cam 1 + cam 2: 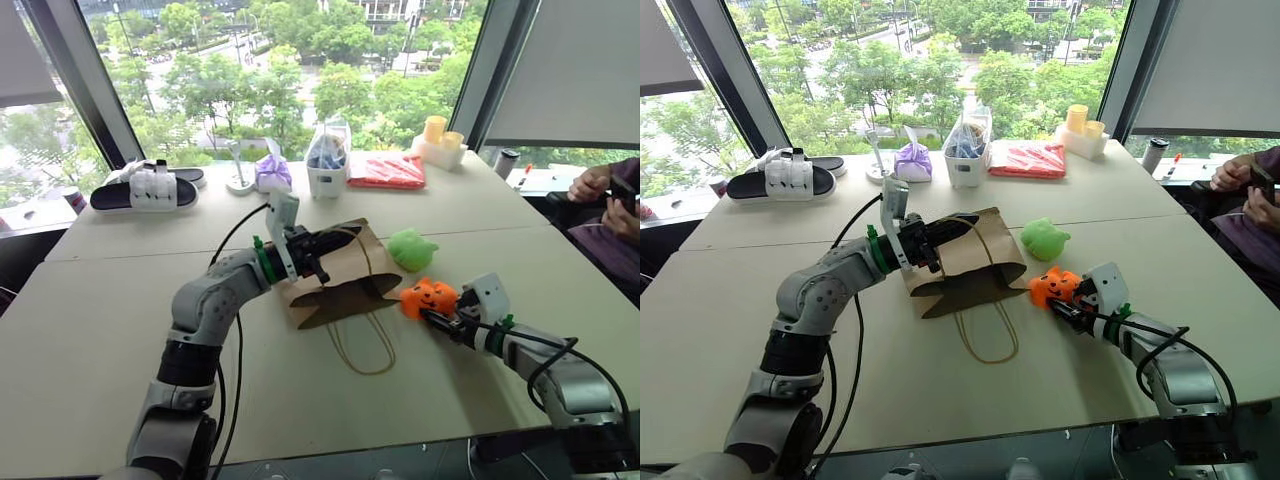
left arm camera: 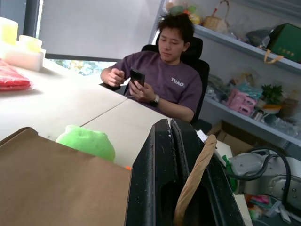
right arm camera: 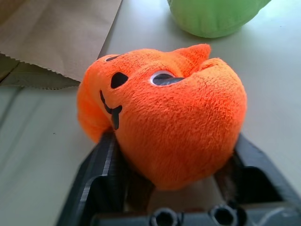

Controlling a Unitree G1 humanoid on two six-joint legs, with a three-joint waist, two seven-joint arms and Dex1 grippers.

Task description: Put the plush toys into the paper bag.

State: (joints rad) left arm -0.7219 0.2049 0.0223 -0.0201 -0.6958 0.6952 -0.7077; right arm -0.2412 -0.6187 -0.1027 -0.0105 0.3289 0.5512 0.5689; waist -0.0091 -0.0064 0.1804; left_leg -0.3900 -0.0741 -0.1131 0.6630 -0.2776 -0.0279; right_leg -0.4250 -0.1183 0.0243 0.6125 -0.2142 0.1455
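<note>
My right pincer (image 3: 171,183) grips the orange plush toy (image 1: 429,297) on the bench (image 1: 100,300), just beside the paper bag (image 1: 345,275). My left pincer (image 1: 322,248) is clamped on the bag's cord handle (image 2: 194,179), lifting its mouth. The green plush toy (image 1: 411,248) lies nearby.

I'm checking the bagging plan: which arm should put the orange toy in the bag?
The right. Its gripper already has the orange toy between its jaws, beside the paper bag. The left gripper is busy, shut on the bag's cord handle, lifting its mouth.
</note>
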